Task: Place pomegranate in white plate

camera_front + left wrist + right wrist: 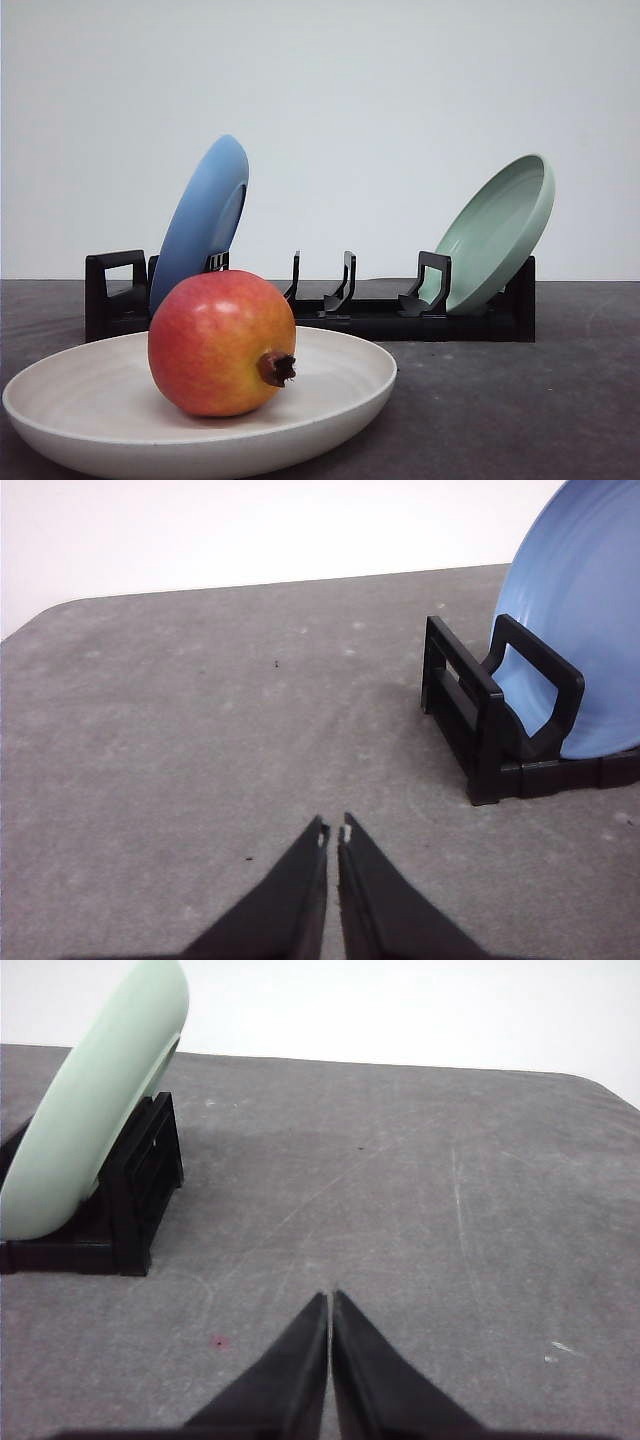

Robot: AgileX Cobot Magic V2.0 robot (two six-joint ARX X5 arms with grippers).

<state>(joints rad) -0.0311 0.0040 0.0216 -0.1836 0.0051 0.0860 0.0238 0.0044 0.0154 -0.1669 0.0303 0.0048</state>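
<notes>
Resting in the white plate, the pomegranate sits a little toward the right of the dish in the front view, with its dark calyx stub turned to the right. The plate lies flat on the grey table, close to the camera.

Behind the plate stands a black rack. A blue plate leans in the rack's left end and a green plate leans in its right end; the slots between them hold nothing.

The left gripper has its two black fingers drawn together, tips almost touching with only a thin slit between them, and nothing held. It hangs over bare table. Ahead of it and off to one side is the left end of the rack with the blue plate propped in it, well apart from the fingertips.

The right gripper is likewise closed, its fingers meeting at the tips, empty. It too is above bare table, with the rack's right end and the green plate ahead and off to the other side, well clear of it.

Neither gripper touches the pomegranate or the white plate.
</notes>
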